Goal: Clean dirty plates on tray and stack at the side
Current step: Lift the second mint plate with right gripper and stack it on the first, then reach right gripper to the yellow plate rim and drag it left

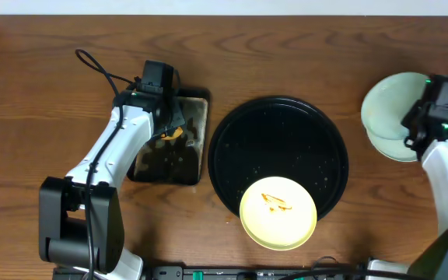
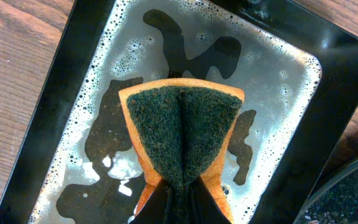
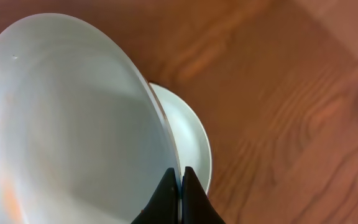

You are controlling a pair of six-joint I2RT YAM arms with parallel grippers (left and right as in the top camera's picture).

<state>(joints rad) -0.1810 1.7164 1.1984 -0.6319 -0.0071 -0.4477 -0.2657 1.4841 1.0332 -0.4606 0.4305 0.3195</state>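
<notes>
My left gripper (image 2: 180,186) pinches the sponge (image 2: 182,124) over the rectangular tray (image 2: 59,93). My right gripper (image 3: 180,177) clamps a mint plate (image 3: 73,124) above the second mint plate (image 3: 190,130) by the right edge. The streaked yellow plate (image 1: 278,211) sits on the round tray (image 1: 278,132).

Left arm (image 1: 107,152) slants across the left half of the table (image 1: 45,70), barring the small tray (image 2: 79,81) from that side. The left gripper (image 2: 180,193) hangs low over that tray, clamped on the folded sponge (image 2: 182,130), foamy water all round it.

Just a narrow strip of wood parts the small tray from the round tray (image 1: 278,128). The round tray's far half is open black surface. The yellow plate (image 1: 278,211) fills the near edge and overhangs the rim.

Far right, the right gripper (image 3: 181,180) pinches a tilted plate (image 3: 67,124) over a lower plate (image 3: 191,137), crowding that corner. Open wood runs along the far edge.
</notes>
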